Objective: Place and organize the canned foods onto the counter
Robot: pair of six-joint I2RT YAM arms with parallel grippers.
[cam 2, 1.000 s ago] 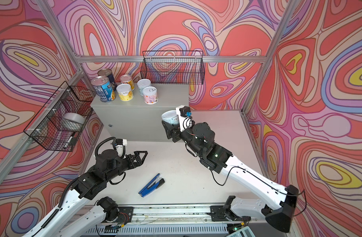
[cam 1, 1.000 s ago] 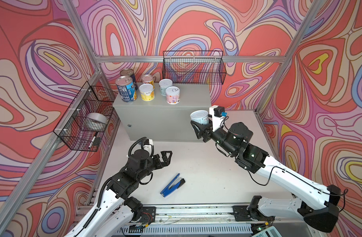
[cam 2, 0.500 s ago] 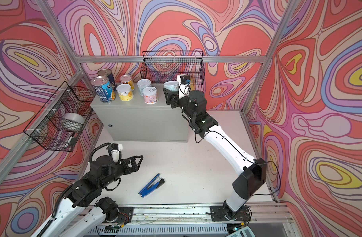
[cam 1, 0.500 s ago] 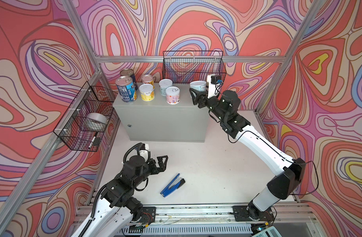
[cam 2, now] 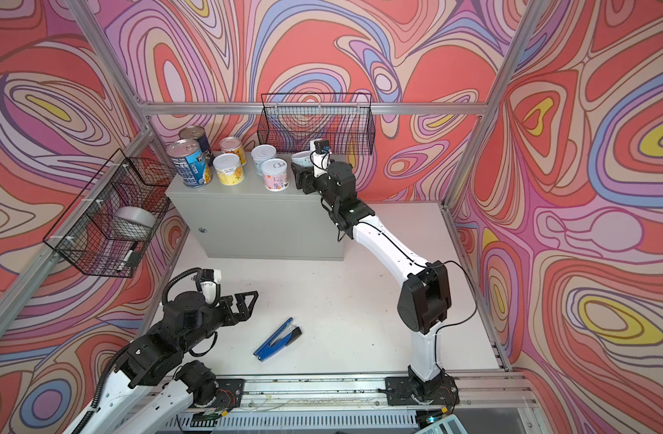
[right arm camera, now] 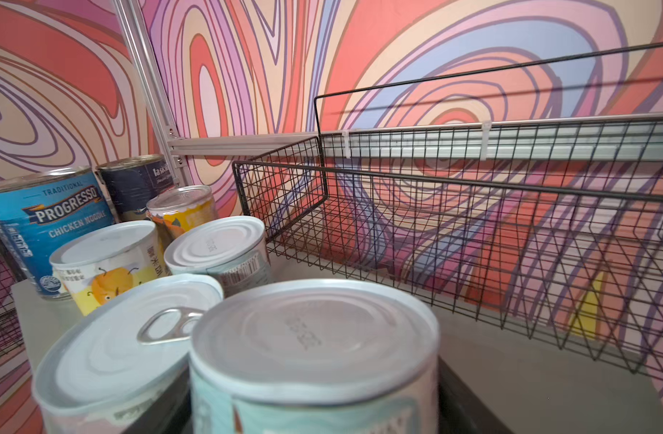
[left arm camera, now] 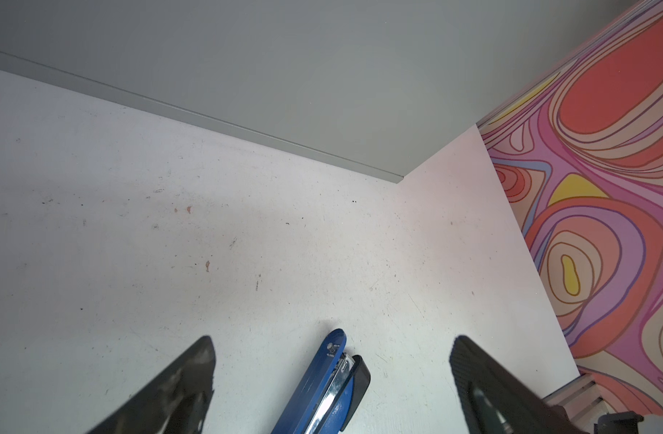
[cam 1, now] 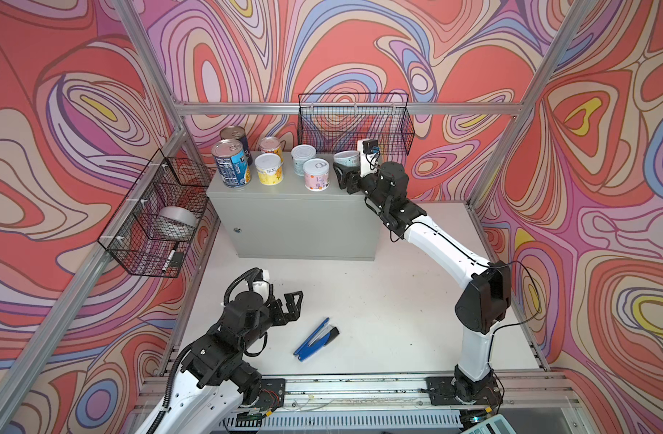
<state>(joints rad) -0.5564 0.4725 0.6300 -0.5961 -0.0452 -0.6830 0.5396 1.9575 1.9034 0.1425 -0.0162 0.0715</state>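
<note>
The seventh tin (cam 1: 345, 159) was held upright over the right part of the counter (cam 1: 292, 221), just beside the pink-labelled tin (cam 1: 316, 174); whether its base touched the flat top could not be told. It was pinched at its sides by the fingers of the right gripper (cam 1: 345, 173), and in the right wrist view its white lid (right arm camera: 315, 338) was seen close to the camera, with the pull-tab lid of the pink-labelled tin next to it.

Six other tins were stood upright on the left part of the counter. A tall blue tin (cam 1: 230, 165) was set at the front left corner, with a darker blue tin (cam 1: 235, 137) behind it. A small orange tin (cam 1: 271, 147) was placed at the back, a yellow-labelled tin (cam 1: 269, 169) in front of it, and a pale tin (cam 1: 303, 159) between those and the pink-labelled one.

A wire basket (cam 1: 354, 124) was hung on the back wall above the counter. A second basket (cam 1: 153, 221), on the left wall, was seen to contain a silver tape roll (cam 1: 176, 221).

The left gripper (cam 1: 292, 306) was held low over the white table (cam 1: 397, 308), well apart from the counter, its fingers spread wide with nothing between them. A blue stapler (cam 1: 317, 338) was laid on the table near it.
</note>
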